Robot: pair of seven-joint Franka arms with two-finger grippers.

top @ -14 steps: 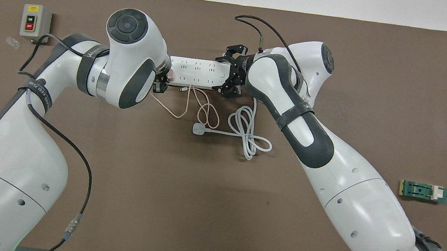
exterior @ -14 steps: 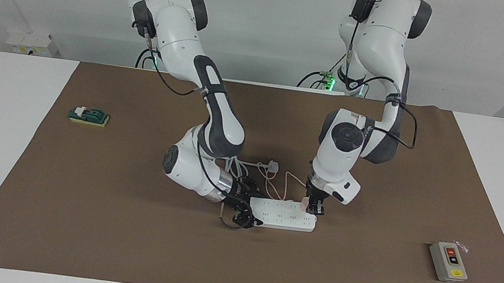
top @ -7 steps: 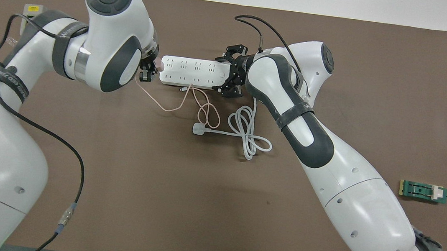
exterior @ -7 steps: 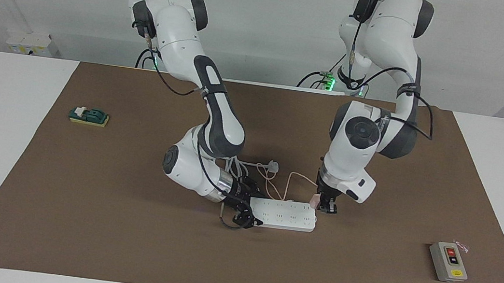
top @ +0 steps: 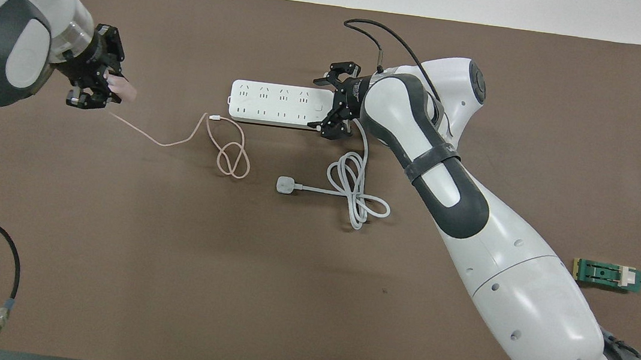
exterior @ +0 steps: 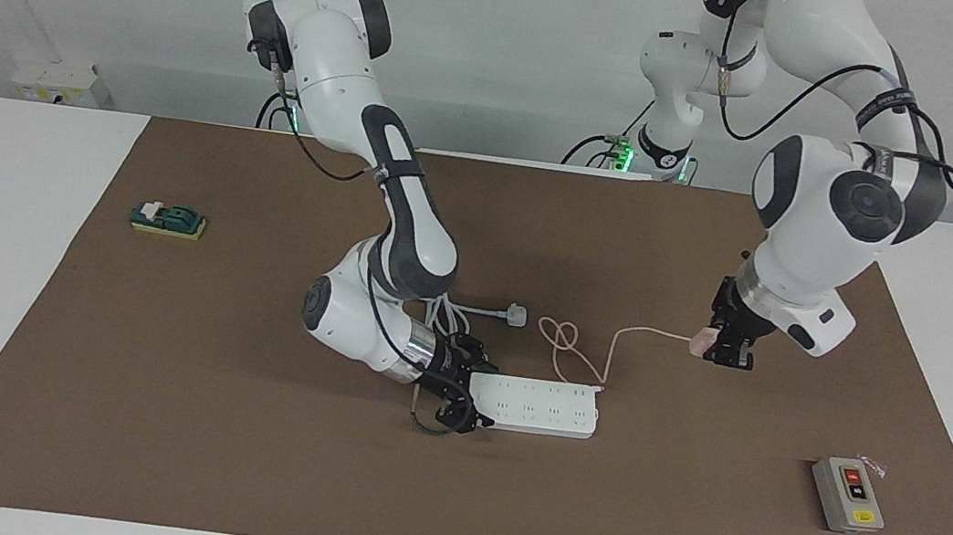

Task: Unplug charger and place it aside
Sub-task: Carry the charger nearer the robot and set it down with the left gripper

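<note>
i am carrying the charger (exterior: pixel 700 340) away from the power strip (exterior: pixel 539 405) in my left claw (exterior: pixel 728 349); the claw is pinching the little pink cube, and its thin pink cable (exterior: pixel 614 341) is trailing back over the brown mat (exterior: pixel 190 414) toward the strip, with a loose loop lying near the strip's long edge on the robots' side; the cube is now up in the air over bare mat toward the left arm's end of the table, well apart from the strip; i judge the unplugging to be done, and only the setting down is left.

my right claw (exterior: pixel 460 394) is opening and letting go of the strip's end toward the right arm's side, its fingers spread either side of that end; the strip is staying put as the charger leaves.

a second ago the pink cube was sitting at the strip's other end with my left claw closed on it; half a second ago it was just clear of that end; now it is drawn far off, and the cable is stretching out straighter.

the white plug (exterior: pixel 516 314) on its thick cord is lying untouched, nearer to the robots than the strip.
</note>
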